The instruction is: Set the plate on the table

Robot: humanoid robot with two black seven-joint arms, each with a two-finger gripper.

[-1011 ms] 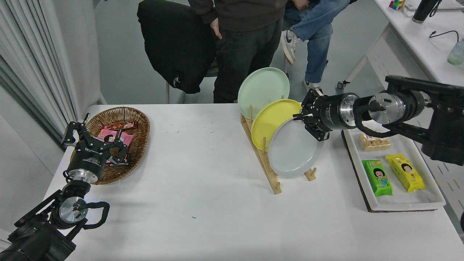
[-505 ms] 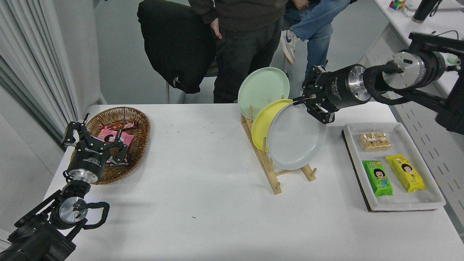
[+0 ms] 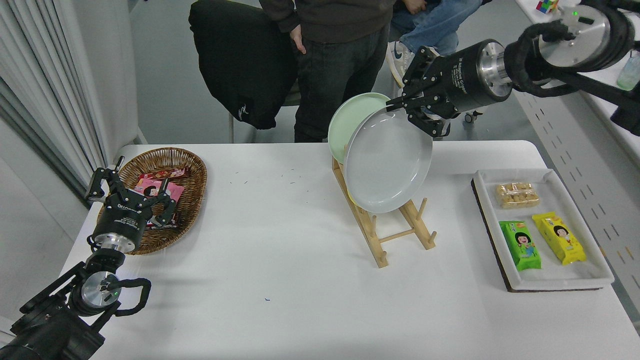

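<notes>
Above the wooden plate rack (image 3: 395, 232), seen from the head camera, the right gripper (image 3: 400, 107) has its fingers pinched on the upper rim of the light-grey plate (image 3: 387, 162). That plate hangs tilted in the air, clear of the rack's pegs, and covers most of the yellow plate behind it. A mint-green plate (image 3: 350, 120) stands in the rack's far slot, its upper left edge showing. Right of the rack lies a white tray (image 3: 550, 277) with snack packets. Far left of the rack, the left gripper (image 3: 131, 192) sits parked with fingers spread apart over a wicker basket (image 3: 187, 165). The rack, tray and basket rest on the white table (image 3: 280, 260).
</notes>
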